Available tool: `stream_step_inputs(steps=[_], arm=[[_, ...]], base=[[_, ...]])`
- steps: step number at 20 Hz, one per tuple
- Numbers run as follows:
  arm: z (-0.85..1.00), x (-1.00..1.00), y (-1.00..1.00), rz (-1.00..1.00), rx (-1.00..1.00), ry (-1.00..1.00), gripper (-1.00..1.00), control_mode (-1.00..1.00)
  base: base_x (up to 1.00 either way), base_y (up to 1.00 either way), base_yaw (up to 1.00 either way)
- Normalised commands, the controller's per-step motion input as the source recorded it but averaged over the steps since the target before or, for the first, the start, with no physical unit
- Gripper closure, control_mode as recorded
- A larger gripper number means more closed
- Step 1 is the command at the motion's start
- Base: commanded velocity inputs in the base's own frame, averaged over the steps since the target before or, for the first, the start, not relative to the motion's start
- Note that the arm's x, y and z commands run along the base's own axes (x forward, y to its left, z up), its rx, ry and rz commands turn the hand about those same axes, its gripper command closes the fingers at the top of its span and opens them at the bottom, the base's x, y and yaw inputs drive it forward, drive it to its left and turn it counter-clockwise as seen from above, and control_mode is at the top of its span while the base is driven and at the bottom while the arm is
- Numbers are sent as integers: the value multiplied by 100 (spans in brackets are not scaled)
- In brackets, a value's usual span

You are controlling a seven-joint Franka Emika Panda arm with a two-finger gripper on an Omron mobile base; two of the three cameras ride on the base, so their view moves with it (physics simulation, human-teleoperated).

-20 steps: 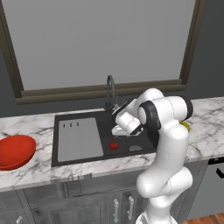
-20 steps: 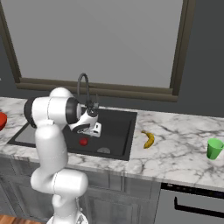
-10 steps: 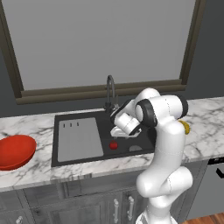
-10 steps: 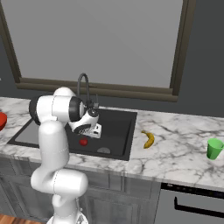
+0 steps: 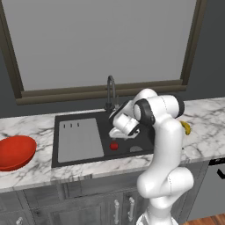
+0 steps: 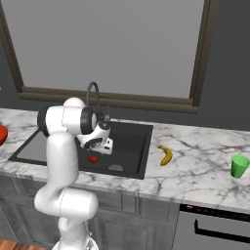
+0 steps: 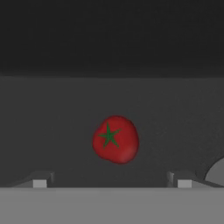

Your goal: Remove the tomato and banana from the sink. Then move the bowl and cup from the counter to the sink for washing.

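Note:
The tomato (image 7: 116, 139) (image 5: 114, 146) (image 6: 93, 158) lies on the floor of the black sink (image 5: 102, 121) (image 6: 133, 139), a small red ball with a green star on top. My gripper (image 7: 112, 183) (image 5: 118, 137) (image 6: 101, 148) hangs open just above it, one fingertip to each side, touching nothing. The banana (image 6: 166, 156) (image 5: 186, 128) rests on the marble counter (image 6: 205, 171) right of the sink. The green cup (image 6: 239, 166) stands at the counter's far right. The red bowl (image 5: 15, 152) sits on the counter left of the sink.
A dark curved faucet (image 5: 110, 90) (image 6: 93, 97) rises behind the basin, close to my hand. The grey drainboard (image 5: 79, 139) fills the sink's left half. A drain hole (image 5: 136, 149) (image 6: 115, 168) lies right of the tomato. A window sill (image 5: 101, 91) runs along the back wall.
My hand has sunk a little lower into the basin toward the tomato. The jaws stay wide. The tomato, banana, bowl and cup have not moved.

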Motion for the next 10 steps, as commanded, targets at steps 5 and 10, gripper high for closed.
stream_step_inputs(steps=[5,10], arm=[[-15,12,6,0,0,5,-100,-100],[-14,11,3,0,0,5,-100,-100]], base=[[0,0,0],[0,0,0]])
